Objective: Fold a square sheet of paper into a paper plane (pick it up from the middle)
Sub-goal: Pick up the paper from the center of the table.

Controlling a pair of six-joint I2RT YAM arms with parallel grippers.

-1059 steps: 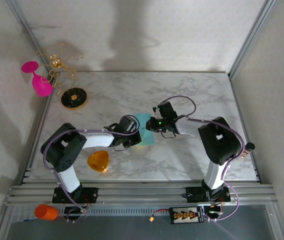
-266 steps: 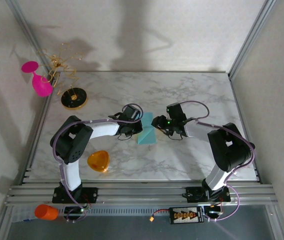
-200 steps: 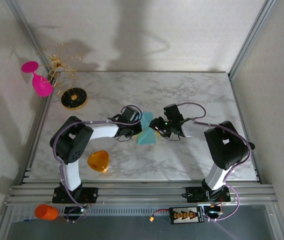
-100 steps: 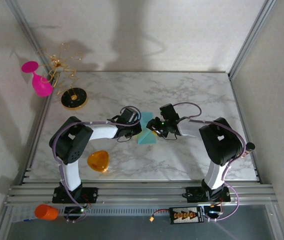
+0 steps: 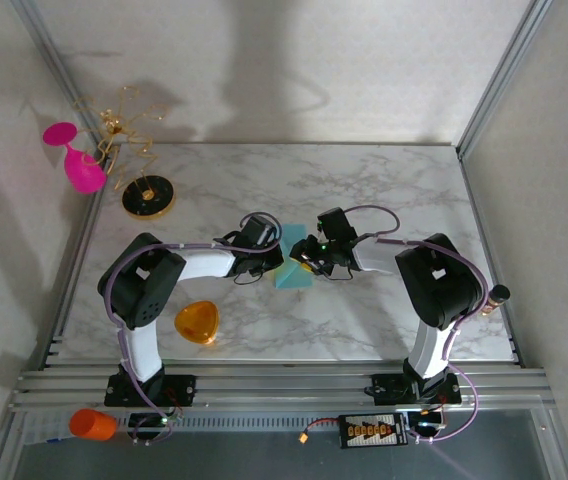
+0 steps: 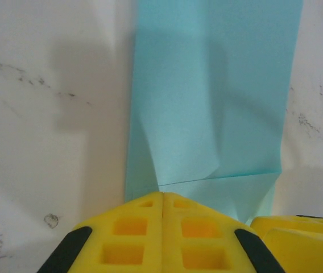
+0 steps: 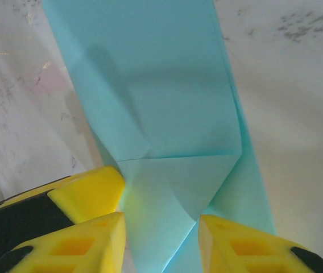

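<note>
The teal paper sheet (image 5: 292, 276) (image 6: 207, 102) (image 7: 150, 85), folded into a long strip with one end turned back as a creased flap, lies flat on the marble table (image 5: 384, 180) between the two wrists. At the sheet's flap, the left arm's jaws are clenched, the yellow left fingers (image 6: 133, 233) (image 7: 87, 190) pressed together with their tip on the sheet's edge. The right arm's jaws are released, and the flap's point lies between the right fingers (image 7: 247, 250). An orange rounded piece (image 5: 197, 322) lies left of the sheet, well apart. A pink glass (image 5: 76, 158) stands far to the sheet's left.
</note>
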